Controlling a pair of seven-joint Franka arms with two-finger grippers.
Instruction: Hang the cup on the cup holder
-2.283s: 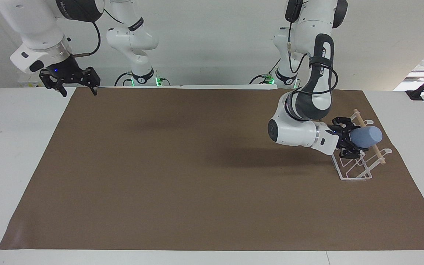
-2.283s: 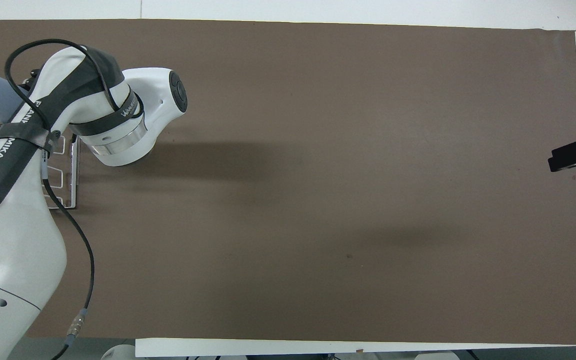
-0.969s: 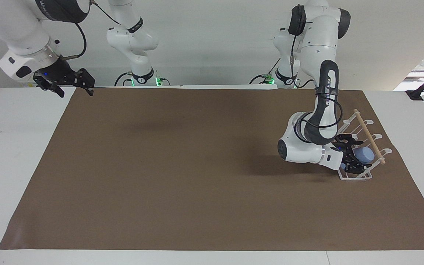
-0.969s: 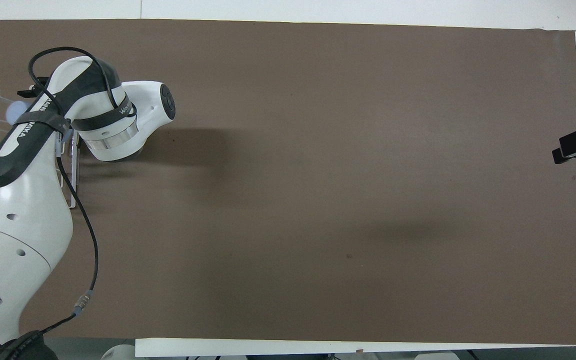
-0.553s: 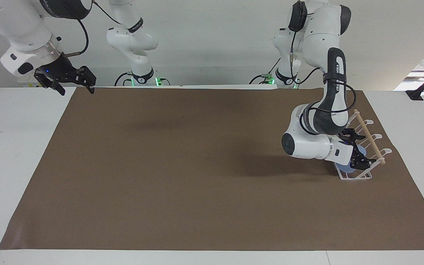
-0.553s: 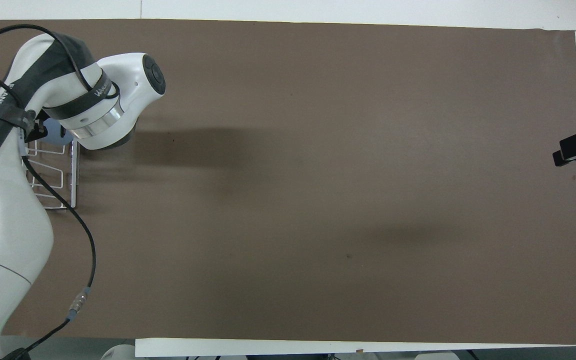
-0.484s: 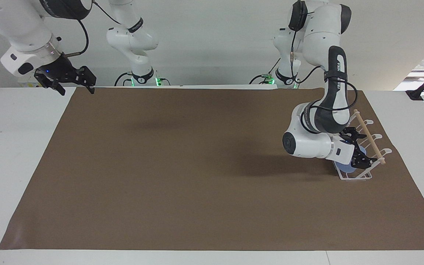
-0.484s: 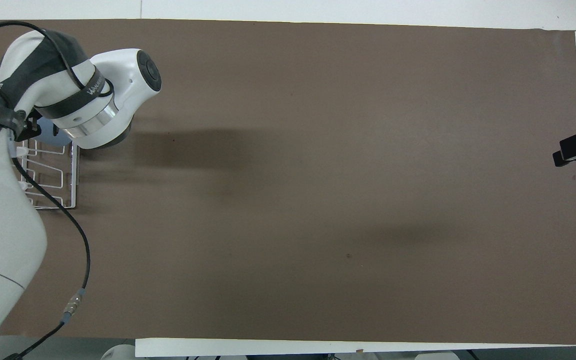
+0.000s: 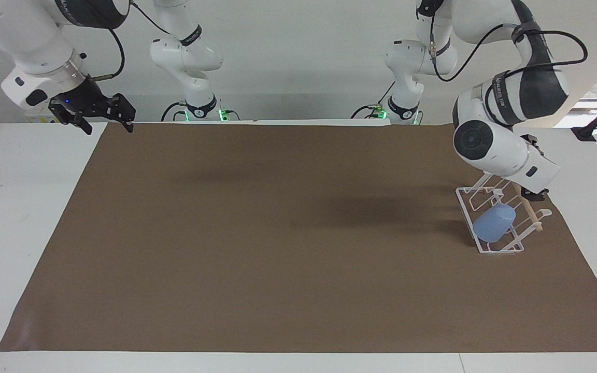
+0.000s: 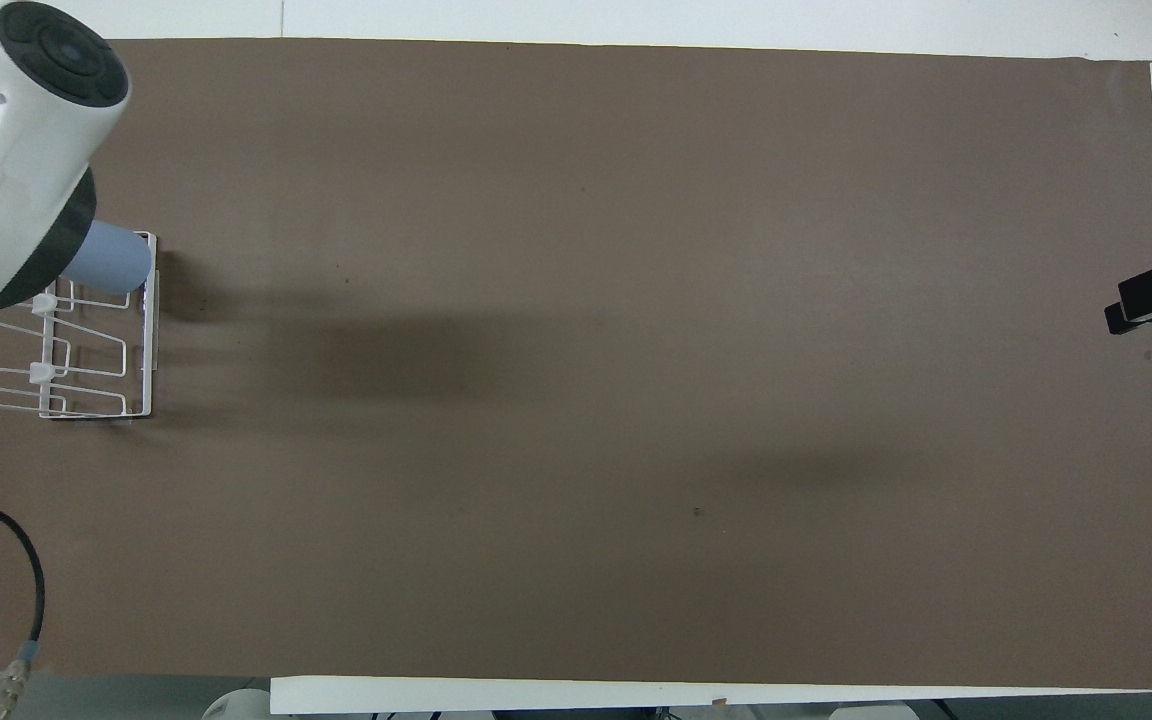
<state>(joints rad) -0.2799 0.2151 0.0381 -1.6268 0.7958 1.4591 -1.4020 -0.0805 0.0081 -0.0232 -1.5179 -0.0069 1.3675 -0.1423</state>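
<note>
Hanging job looks done from where I sit: the light-blue cup point(image 9: 494, 221) is on the white wire cup holder point(image 9: 490, 247), slid over one of the slanted prongs at the rack's end farthest from the robots. It lies tilted, narrow base pointing up toward the wooden dowel point(image 9: 529, 211) and rim down near the rack's base frame. My read is that the prong inside plus the slant is what holds it, so it needs no grip.

My left gripper point(image 9: 533, 194) is up in the air over the nearer part of the rack, above the dowel, not touching the cup. It's mostly hidden under my own wrist, so I cannot tell whether the fingers are spread or pressed together. The overhead view only shows my wrist covering that corner and the cup point(image 10: 114, 257) poking out beside it.

The rack sits on the brown mat point(image 9: 278, 233) toward the left arm's end of the table, with its base flat.

My right gripper point(image 9: 105, 115) waits over the mat's edge at the right arm's end; fingers look spread, holding nothing.

Risk: snagging the dowel on my way up would tip the rack, so I'd clear straight upward.
</note>
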